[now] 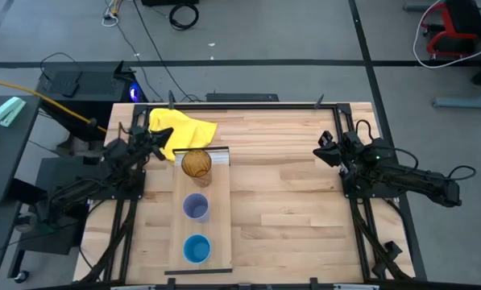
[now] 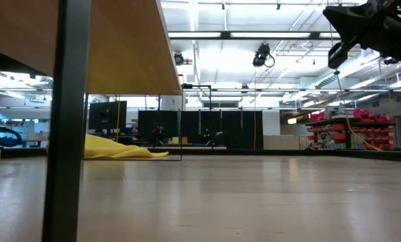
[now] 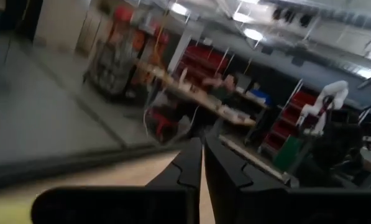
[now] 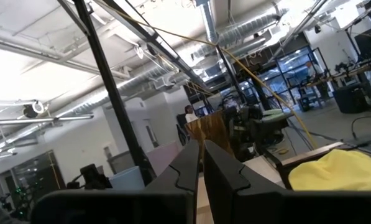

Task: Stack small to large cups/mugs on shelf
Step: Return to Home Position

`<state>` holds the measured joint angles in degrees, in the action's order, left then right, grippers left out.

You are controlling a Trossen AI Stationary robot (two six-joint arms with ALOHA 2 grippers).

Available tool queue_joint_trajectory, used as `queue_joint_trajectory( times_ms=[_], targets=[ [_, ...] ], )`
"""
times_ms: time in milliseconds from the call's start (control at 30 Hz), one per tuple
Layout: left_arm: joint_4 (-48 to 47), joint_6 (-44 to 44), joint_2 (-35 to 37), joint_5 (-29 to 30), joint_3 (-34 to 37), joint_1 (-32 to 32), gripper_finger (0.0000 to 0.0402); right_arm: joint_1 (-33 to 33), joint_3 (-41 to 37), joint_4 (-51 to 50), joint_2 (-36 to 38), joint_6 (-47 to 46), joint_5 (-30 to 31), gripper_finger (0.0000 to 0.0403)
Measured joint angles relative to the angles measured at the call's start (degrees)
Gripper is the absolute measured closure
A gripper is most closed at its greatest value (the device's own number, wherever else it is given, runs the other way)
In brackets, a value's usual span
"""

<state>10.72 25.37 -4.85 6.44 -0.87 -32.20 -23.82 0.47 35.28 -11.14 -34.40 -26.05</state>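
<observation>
The shelf [image 1: 220, 217] is a long pale board running from the table's far side to its near side, left of centre. Three cups stand on it in a row, mouths up. The amber one [image 1: 196, 164] is farthest, the lavender one [image 1: 196, 207] is in the middle, and the bright blue one [image 1: 196, 249] is nearest. My left gripper [image 1: 164, 147] hovers by the shelf's far left corner, just left of the amber cup, shut [image 3: 202, 168] and holding nothing. My right gripper [image 1: 319, 151] waits at the table's right side, raised and shut [image 4: 201, 165] on nothing.
A yellow cloth [image 1: 180, 129] lies crumpled at the table's far left, behind the shelf's ridged white end [image 1: 216, 157]. The low view shows the shelf's underside [image 2: 119, 47] raised on a dark post [image 2: 69, 121]. Bare tabletop [image 1: 280, 209] lies between the shelf and the right arm.
</observation>
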Motion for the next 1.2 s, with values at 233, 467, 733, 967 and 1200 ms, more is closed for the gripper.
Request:
queue_joint_trajectory(
  times_ms=[233, 467, 733, 967, 1200],
  targets=[
    [4.02, -5.32, -0.03, 0.0, -0.36, -0.12, 0.0373, 0.01, 0.02, -0.13, 0.0, 0.5, -0.73, 0.0374],
    [-4.29, -5.49, -0.02, 0.02, -0.32, -0.12, 0.0366, 0.01, 0.07, -8.25, 0.0, 5.29, -0.8, 0.0374],
    [-9.3, -5.48, -0.02, 0.01, -0.32, -0.12, 0.0376, -0.01, 0.07, -13.08, -0.02, 16.69, -0.8, 0.0374],
    [-10.14, -5.62, -0.02, -0.09, -0.39, -0.12, 0.037, -0.05, 0.04, -17.37, -0.04, 17.91, 5.6, 0.0374],
    [-10.14, -3.55, -0.02, -0.07, -0.39, -0.1, 0.0368, -0.01, 0.04, -3.66, 0.02, 20.26, 3.91, 0.0374]
  ],
)
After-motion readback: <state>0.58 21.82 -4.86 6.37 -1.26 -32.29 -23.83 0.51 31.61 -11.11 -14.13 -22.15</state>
